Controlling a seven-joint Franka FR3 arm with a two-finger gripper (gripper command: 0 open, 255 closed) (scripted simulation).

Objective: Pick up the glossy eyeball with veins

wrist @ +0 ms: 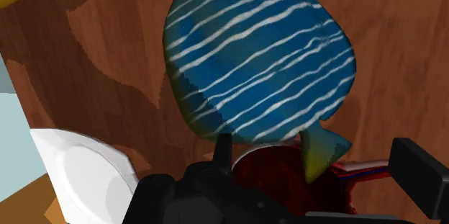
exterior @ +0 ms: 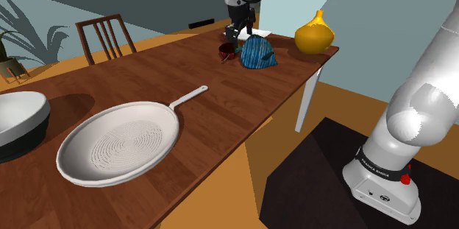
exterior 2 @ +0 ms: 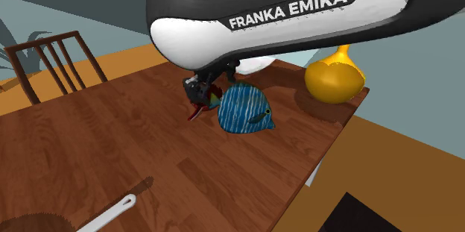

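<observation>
Fingers [wrist: 421, 179] loom right up close, spread wide, and the dark red eyeball [wrist: 288, 179] sits between them on the table [exterior: 221, 110], with a gap at one finger. Over in the shoulder view, my gripper [exterior: 233, 40] hangs low at the far end, the eyeball at nine o'clock of the fish [exterior: 257, 52], the gourd [exterior: 315, 36] out at two o'clock.

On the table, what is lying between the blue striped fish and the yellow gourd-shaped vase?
Nothing. In the second exterior view the stretch of wooden table between the blue striped fish and the yellow gourd-shaped vase is bare; the shoulder view agrees.
</observation>
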